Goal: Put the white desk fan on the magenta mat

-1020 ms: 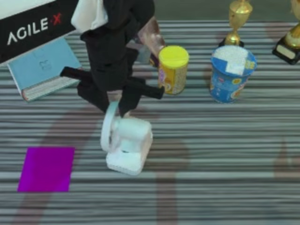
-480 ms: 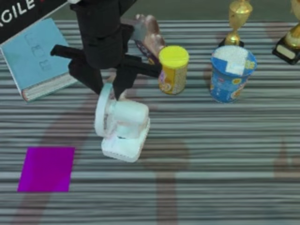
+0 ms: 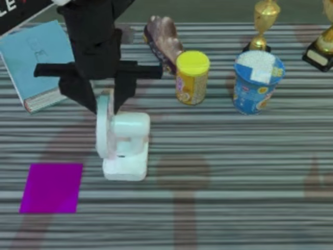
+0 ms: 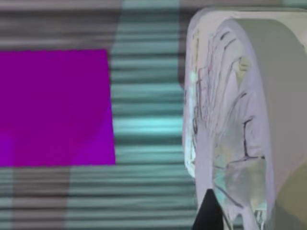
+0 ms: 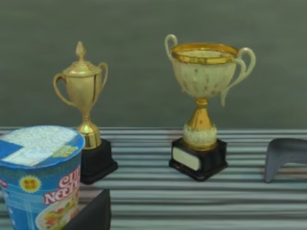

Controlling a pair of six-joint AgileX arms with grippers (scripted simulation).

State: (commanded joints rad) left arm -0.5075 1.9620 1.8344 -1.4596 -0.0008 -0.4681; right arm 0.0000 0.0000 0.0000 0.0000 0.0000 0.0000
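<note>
Left gripper (image 3: 105, 104) clenched on white desk fan (image 3: 122, 146) – grille head partly hidden, magenta mat (image 3: 51, 188) near, yellow can (image 3: 192, 77) well apart.

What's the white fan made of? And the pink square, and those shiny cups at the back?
The fan, held by the left gripper, looks like smooth white plastic with a moulded, ribbed grille. The magenta mat seems thin, matte and flat, maybe rubber or cloth; hard to tell. The trophies look like gold-coloured metal on glossy black bases, though they could be plated plastic.
</note>
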